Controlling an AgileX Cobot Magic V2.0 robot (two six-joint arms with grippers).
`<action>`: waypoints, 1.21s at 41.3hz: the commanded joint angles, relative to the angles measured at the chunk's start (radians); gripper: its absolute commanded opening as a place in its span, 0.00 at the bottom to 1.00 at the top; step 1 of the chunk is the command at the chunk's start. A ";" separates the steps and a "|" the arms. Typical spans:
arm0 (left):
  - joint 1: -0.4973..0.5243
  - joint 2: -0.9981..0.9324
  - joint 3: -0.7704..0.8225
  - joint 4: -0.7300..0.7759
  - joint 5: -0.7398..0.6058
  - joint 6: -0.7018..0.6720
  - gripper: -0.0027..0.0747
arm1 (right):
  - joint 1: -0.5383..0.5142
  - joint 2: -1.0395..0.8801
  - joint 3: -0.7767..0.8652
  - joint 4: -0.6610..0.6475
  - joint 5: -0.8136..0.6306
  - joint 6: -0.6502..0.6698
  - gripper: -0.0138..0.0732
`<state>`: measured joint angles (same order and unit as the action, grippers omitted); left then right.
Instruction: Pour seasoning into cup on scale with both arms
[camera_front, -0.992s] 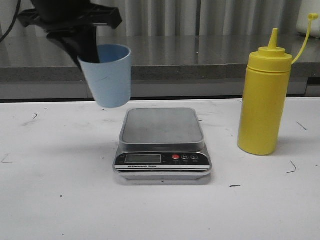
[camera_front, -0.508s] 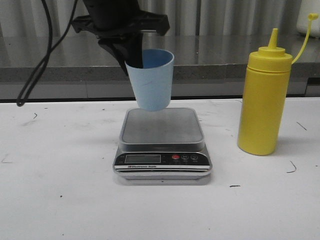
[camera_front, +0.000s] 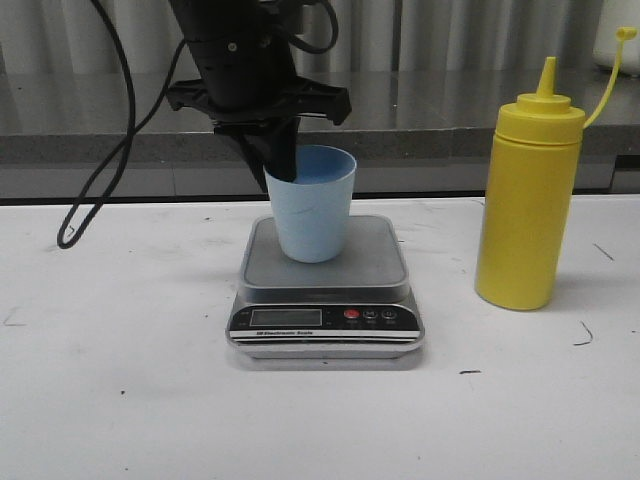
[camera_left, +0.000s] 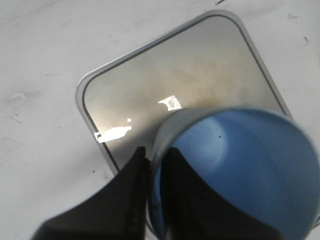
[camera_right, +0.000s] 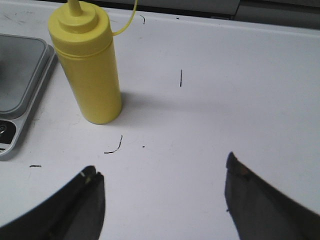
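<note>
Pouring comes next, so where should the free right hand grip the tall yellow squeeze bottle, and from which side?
Probably mid-body on the yellow squeeze bottle, coming from its right: it stands upright with straight sides, and the open right hand has bare table between.

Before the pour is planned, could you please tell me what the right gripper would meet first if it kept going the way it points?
Probably just the bare white table. The open right gripper points past the tall yellow squeeze bottle, which stands off to one side, though depth is hard to judge.

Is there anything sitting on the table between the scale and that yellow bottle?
No. In the front view, only bare white tabletop separates the scale from the yellow bottle; the right wrist view agrees.
</note>
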<state>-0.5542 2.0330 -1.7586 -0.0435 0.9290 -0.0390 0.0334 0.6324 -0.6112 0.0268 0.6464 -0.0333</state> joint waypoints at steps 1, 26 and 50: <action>-0.007 -0.056 -0.033 -0.027 -0.032 -0.002 0.35 | -0.001 0.006 -0.032 -0.009 -0.058 -0.003 0.77; -0.007 -0.391 0.120 0.007 -0.108 -0.002 0.48 | -0.001 0.006 -0.032 -0.009 -0.058 -0.003 0.77; -0.005 -0.999 0.688 0.037 -0.192 -0.010 0.48 | -0.001 0.006 -0.032 -0.009 -0.058 -0.003 0.77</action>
<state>-0.5542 1.1255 -1.0994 -0.0077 0.8033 -0.0390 0.0334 0.6324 -0.6112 0.0268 0.6464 -0.0333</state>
